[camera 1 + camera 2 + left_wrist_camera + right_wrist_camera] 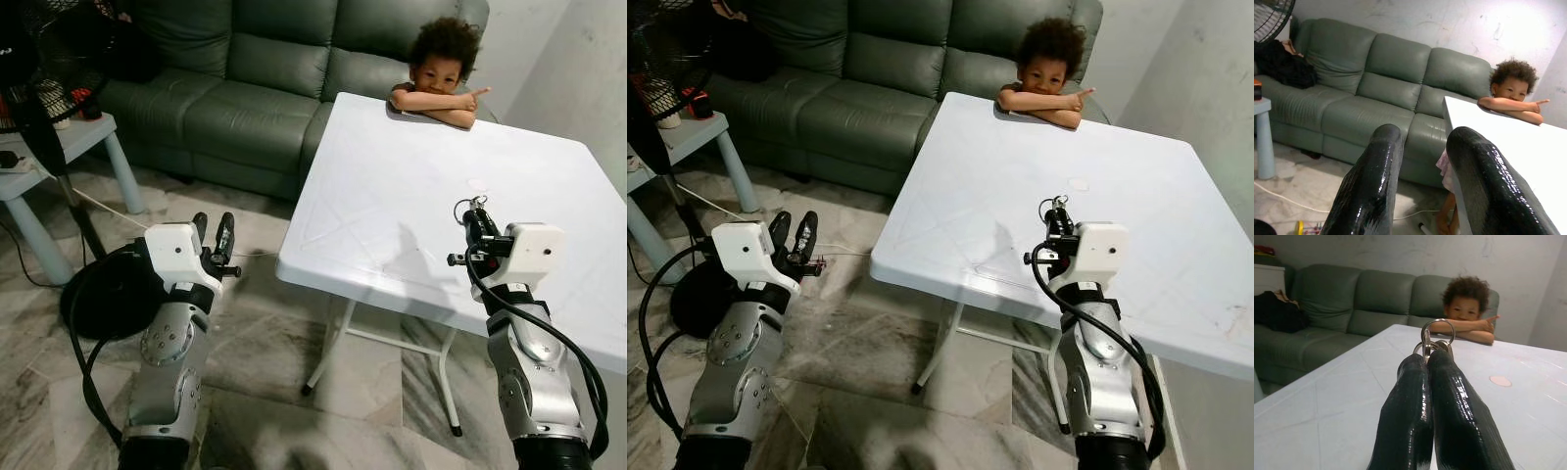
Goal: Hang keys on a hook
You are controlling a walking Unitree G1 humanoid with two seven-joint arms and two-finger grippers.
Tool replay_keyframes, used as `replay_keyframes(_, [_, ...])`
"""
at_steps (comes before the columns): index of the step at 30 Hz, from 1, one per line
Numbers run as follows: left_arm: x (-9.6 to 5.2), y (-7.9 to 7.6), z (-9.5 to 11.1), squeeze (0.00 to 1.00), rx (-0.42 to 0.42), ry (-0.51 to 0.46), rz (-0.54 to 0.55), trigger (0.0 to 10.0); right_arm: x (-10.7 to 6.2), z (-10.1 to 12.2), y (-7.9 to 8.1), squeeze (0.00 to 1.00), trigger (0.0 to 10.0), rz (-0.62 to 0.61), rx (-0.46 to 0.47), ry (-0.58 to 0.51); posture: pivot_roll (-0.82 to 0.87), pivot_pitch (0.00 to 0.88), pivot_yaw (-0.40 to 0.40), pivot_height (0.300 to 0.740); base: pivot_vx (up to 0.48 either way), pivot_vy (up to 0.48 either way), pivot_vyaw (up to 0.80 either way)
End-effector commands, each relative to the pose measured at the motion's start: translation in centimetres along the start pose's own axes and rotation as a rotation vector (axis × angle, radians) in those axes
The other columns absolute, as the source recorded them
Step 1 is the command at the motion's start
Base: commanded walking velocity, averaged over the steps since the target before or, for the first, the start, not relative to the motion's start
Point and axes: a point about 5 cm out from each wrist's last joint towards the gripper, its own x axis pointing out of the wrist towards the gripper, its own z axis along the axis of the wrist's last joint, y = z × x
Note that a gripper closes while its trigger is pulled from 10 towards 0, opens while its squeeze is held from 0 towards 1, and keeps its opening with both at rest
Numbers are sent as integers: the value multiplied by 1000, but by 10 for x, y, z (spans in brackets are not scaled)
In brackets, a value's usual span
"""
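A bunch of keys on metal rings (1433,339) sticks out from the tips of my right gripper (475,221), which is shut on it above the white table (392,186). The rings also catch the light in the right eye view as keys (1054,206). My left gripper (214,235) is held up off the table's left side, over the floor. Its two black fingers (1376,181) stand apart with nothing between them.
A person (443,70) leans on folded arms at the table's far edge. A small round mark (477,183) lies on the tabletop. A green sofa (245,78) runs along the back. A black fan (39,59) and a small grey side table (69,142) stand at the left.
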Motion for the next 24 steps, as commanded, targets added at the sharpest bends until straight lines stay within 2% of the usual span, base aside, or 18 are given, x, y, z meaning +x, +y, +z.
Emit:
replay_keyframes(1, [7,-1,2,0,13,-10,-22,10000,6,3,-4,0,10000,3,-14,-12,136,0,-106,740,0,0,0])
replay_keyframes(7, [19,0,3,0,27,-17,-35,10000,15,-4,0,0,10000,24,-39,36,127,0,-102,740,0,0,0])
replay_keyframes(13, [22,-1,3,0,18,-32,-20,10000,12,-6,3,0,10000,14,-16,14,124,0,-97,740,0,0,0])
replay_keyframes(20, [6,-3,-7,0,-15,-24,-12,10000,-2,-14,10,0,10000,1,2,11,115,0,-82,740,0,0,0])
replay_keyframes(24, [2,-1,-9,0,-14,-21,-20,10000,-6,-16,14,0,10000,1,-3,26,110,0,-79,740,0,0,0])
